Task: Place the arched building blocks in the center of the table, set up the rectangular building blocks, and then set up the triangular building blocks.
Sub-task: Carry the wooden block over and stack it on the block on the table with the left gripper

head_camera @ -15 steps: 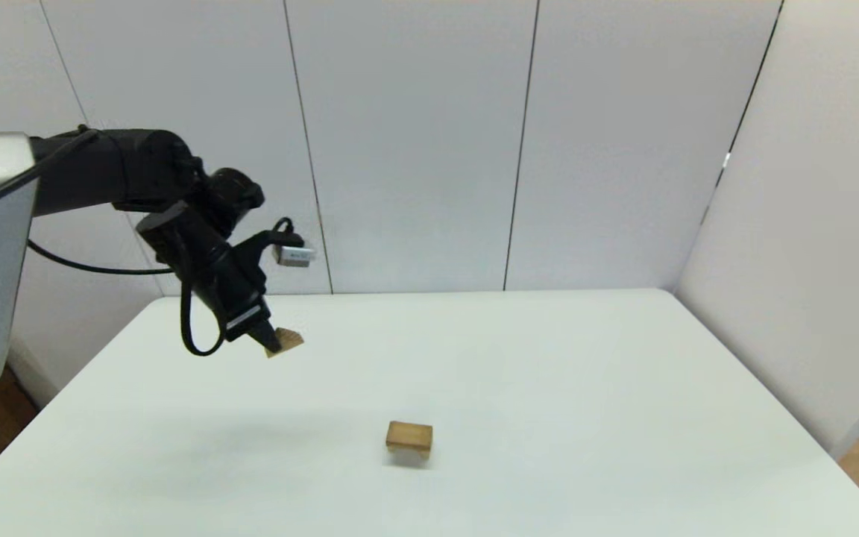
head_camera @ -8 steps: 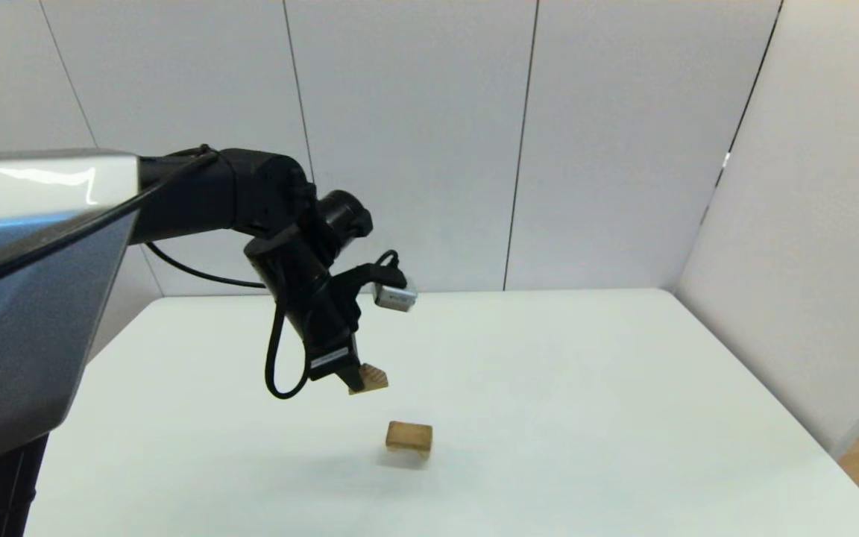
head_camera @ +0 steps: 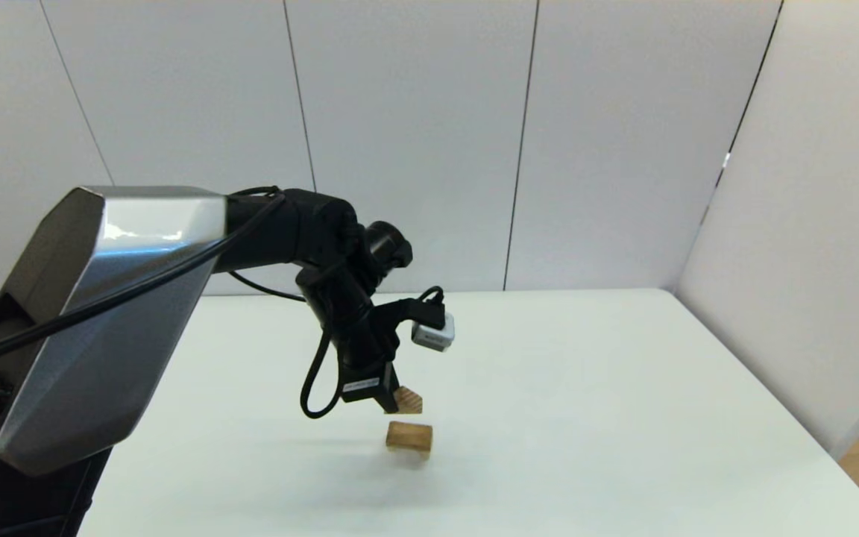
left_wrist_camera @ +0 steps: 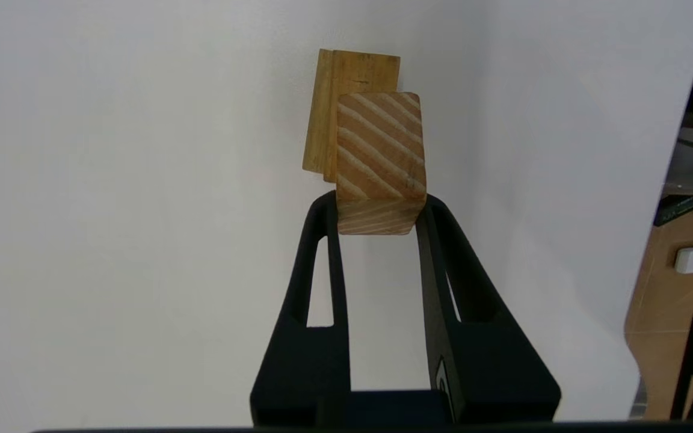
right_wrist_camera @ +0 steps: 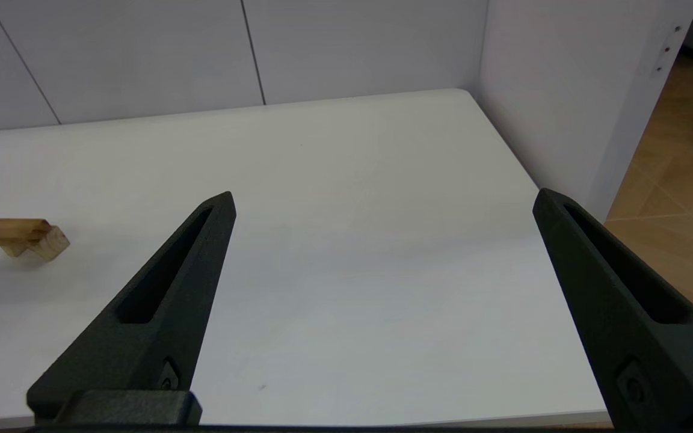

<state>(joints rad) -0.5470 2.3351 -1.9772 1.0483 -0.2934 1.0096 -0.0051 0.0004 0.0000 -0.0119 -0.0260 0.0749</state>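
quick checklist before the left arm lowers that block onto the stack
1. Grip: left pincer shut on the striped block - ok.
2. Stack in place: slab sits on the arch on the table - ok.
3. Block above slab, not touching - ok.
4. Lined up: looks offset to one side in the left wrist view - cannot tell.
5. Right pincer open, away from the stack - ok.

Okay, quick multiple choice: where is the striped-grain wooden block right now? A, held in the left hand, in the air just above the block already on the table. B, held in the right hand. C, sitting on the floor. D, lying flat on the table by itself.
A: the left hand is shut on the striped-grain block, which hangs just above the block on the table; the right hand is open and empty.
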